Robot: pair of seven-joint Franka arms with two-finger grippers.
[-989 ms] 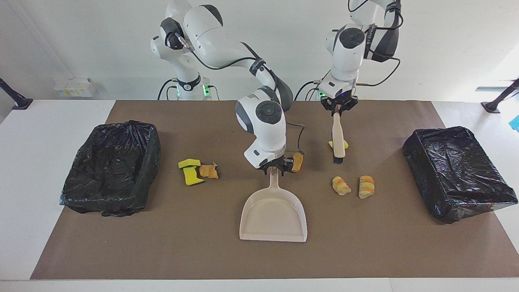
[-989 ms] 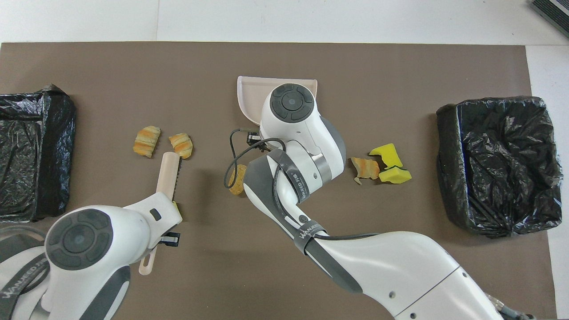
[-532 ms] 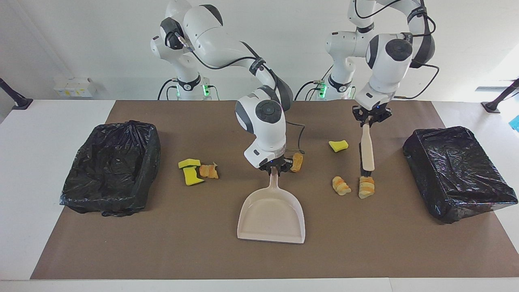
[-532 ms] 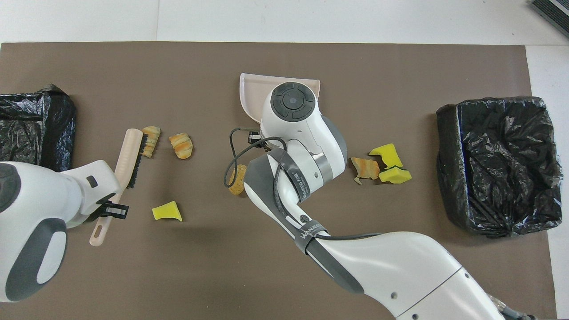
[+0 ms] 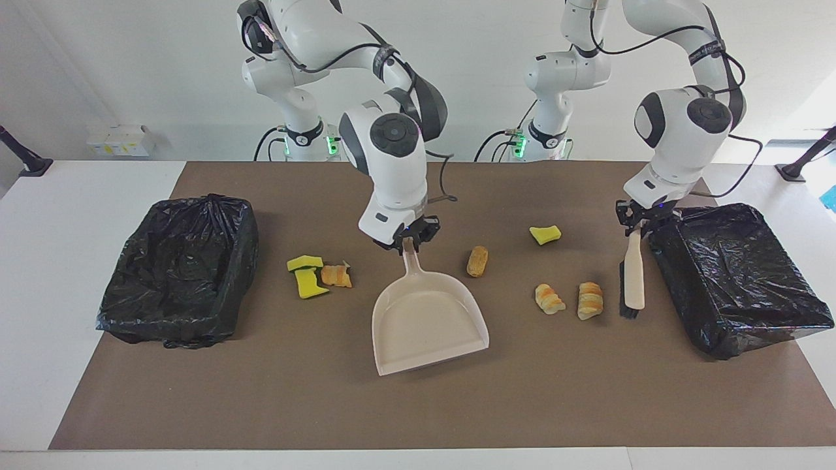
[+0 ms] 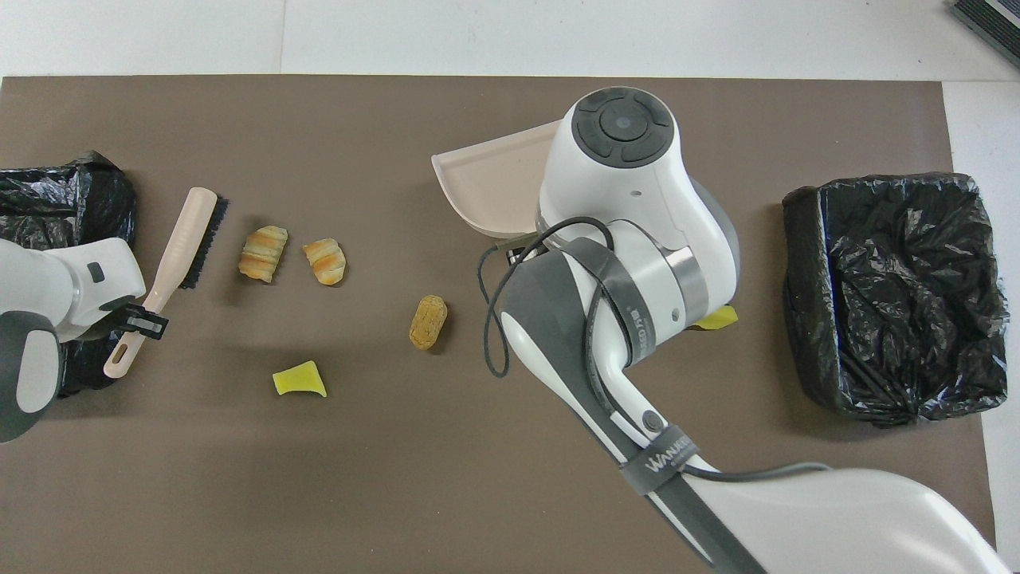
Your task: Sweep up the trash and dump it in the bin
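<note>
Facing view — right hand [image 5: 409,243] grips dustpan [image 5: 426,321]; left hand [image 5: 639,222] clenches brush [image 5: 633,277].

We see the scene brightly and evenly lit, apparently from overhead, under soft diffuse light. Shadows on the brown mat [image 5: 261,405] are faint and short, lying close under the dustpan [image 5: 428,326] and the bread pieces [image 5: 550,299]. The black bags [image 5: 738,274] catch small crinkled highlights, and the arm shells [image 6: 637,191] show mild sheen without blown-out glare. Both views look sharp, with no motion blur we can detect. The wall [image 5: 803,98] brightens toward one upper corner of the facing view.
</note>
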